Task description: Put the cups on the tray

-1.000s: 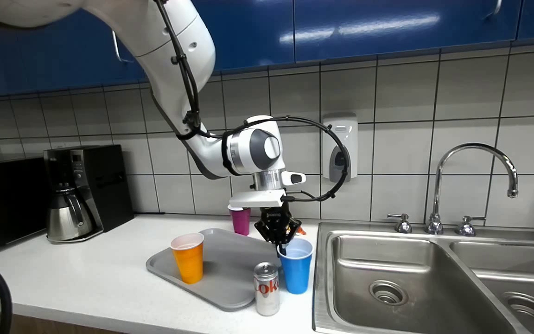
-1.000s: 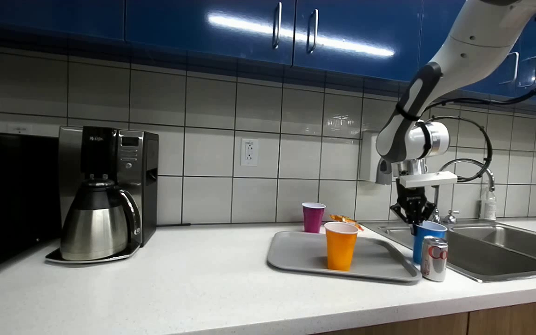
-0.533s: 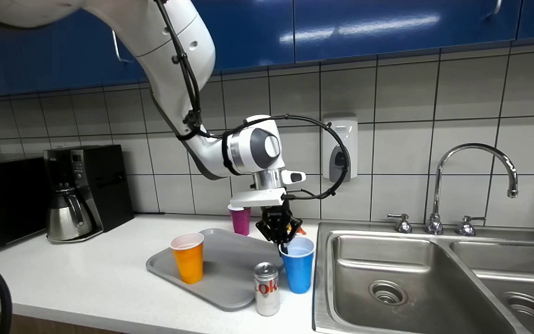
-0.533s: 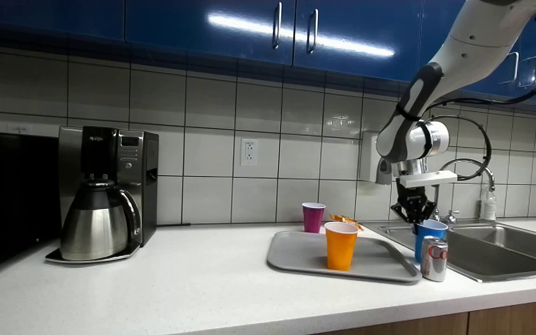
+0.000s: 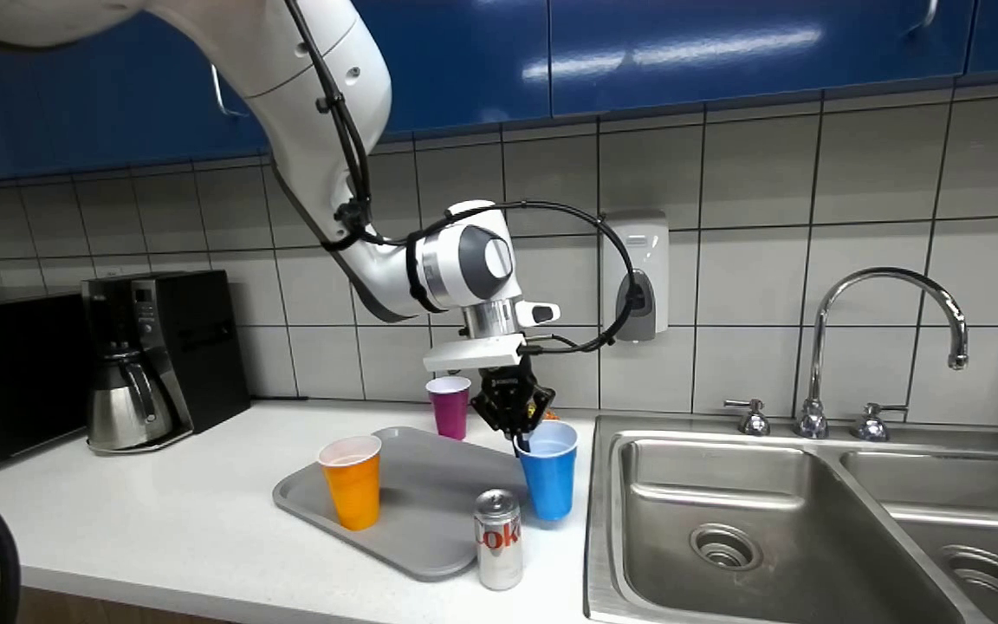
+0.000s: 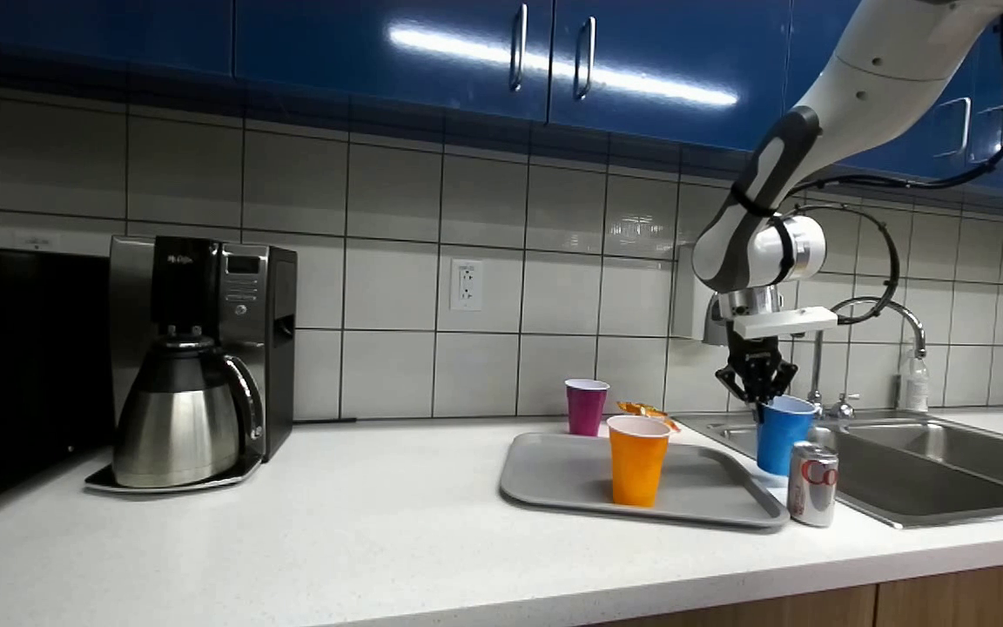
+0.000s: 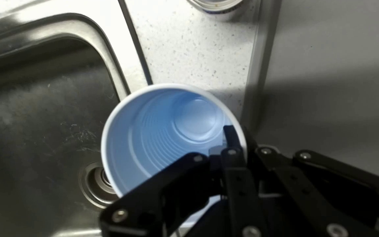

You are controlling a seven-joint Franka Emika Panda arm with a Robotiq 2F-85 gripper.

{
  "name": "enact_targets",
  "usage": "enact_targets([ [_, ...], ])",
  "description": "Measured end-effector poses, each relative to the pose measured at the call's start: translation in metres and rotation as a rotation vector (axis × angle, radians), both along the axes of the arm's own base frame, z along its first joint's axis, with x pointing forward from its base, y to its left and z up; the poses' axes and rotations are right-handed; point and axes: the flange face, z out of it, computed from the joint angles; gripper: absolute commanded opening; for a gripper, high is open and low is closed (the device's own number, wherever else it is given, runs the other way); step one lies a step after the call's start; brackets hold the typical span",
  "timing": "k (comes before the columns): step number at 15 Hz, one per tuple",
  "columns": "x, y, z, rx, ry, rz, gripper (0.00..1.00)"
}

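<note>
The blue cup (image 5: 549, 477) with its white rim hangs slightly raised beside the tray's sink-side edge. My gripper (image 7: 238, 138) is shut on its rim, with one finger inside the cup and one outside. Its wall (image 6: 782, 440) leans a little. The orange cup (image 5: 352, 485) stands upright on the grey tray (image 5: 438, 494), towards the end away from the sink. Behind the tray's back edge stands the purple cup (image 6: 586, 409), apparently on the counter. In the wrist view the blue cup's inside (image 7: 156, 131) shows nothing but the fingertip.
A silver drink can (image 5: 497, 542) stands at the tray's front corner, close to the blue cup. The steel sink's rim (image 5: 608, 520) runs along the cup's side away from the tray. An orange wrapper (image 6: 643, 411) lies behind the tray. A soap dispenser (image 5: 636, 269) hangs on the wall.
The gripper and the blue cup have risen and shifted slightly towards the tray and the back. The grip on the rim stays. Orange cup, purple cup, tray and can have not moved.
</note>
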Motion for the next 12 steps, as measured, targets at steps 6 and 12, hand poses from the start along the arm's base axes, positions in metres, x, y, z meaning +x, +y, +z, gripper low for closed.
enact_targets([
  [6, 0.012, 0.037, 0.008, 0.006, -0.017, 0.065, 0.01],
  [12, 0.018, 0.071, 0.012, 0.015, -0.024, 0.123, 0.01],
])
